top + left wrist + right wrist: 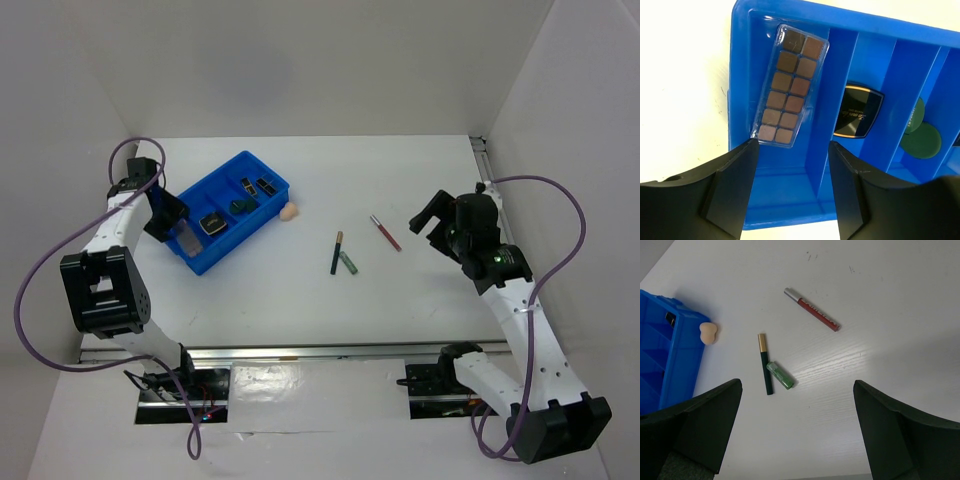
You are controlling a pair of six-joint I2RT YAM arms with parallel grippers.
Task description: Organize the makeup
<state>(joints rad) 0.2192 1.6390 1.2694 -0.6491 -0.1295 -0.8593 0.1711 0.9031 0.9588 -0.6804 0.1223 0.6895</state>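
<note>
The sorting is judged to be partly done. The brown-pink palette [790,85] is seen lying flat in the end compartment of the blue tray [875,45]. A square compact [857,110] lies in the next compartment and a round green compact [920,137] in the one after that. The left hand [792,144] is held above the near end of the palette with its fingers spread, and nothing is pinched between them.

Four pieces are found outside the tray on the surface [890,365]. The sponge [707,333] rests just beside the tray wall. A dark pencil [765,365] with a gold cap and a short green stick [780,375] lie close together, perhaps touching. A red pencil [812,309] lies well apart from them. The right hand [797,387] is held to the right of this group, spread wide and empty.

The step in hand is judged to be the picking of the palette with the left hand. For that, the left hand would have to be lowered and its fingers set across the palette. For a later pick, the red pencil is judged the easier choice, since a grasp on the dark pencil could catch the green stick as well.
</note>
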